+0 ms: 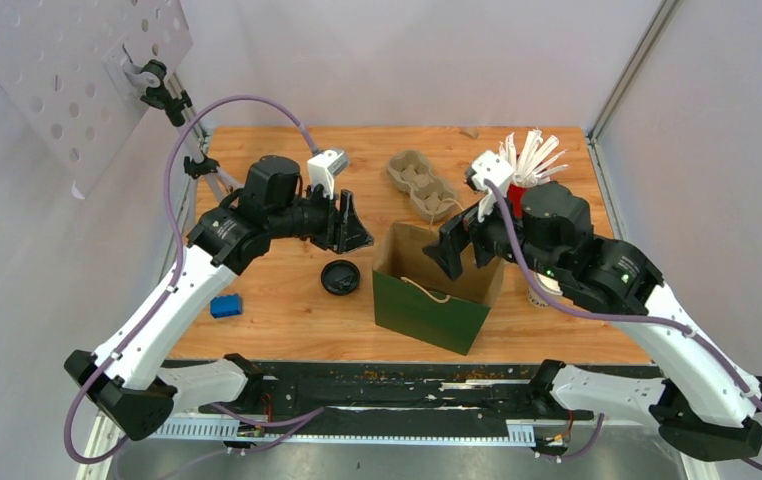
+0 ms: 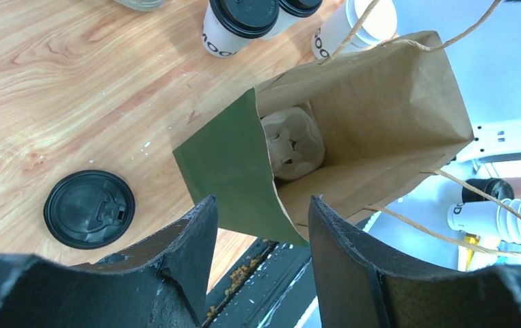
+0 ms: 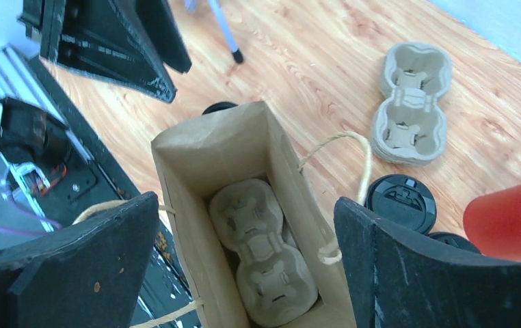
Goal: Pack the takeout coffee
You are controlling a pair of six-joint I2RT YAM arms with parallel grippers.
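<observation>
Two white paper coffee cups with black lids (image 2: 234, 24) (image 2: 292, 7) stand on the table beyond the green paper bag (image 2: 227, 164). In the right wrist view their lids (image 3: 400, 203) (image 3: 452, 240) show to the right of the bag (image 3: 196, 147). In the top view my right arm hides them. A grey pulp cup carrier (image 3: 264, 253) lies in the bottom of the bag. My right gripper (image 3: 247, 205) is open and empty above the bag's mouth. My left gripper (image 2: 261, 205) is open and empty, just left of the bag (image 1: 432, 290) and above the table.
A loose black lid (image 1: 340, 277) lies left of the bag. A stack of pulp carriers (image 1: 419, 183) sits behind it. A red cup of white stirrers (image 1: 522, 170) stands at the back right. An unlidded white cup (image 1: 539, 290) stands under my right arm. A small blue object (image 1: 225, 305) lies at the front left.
</observation>
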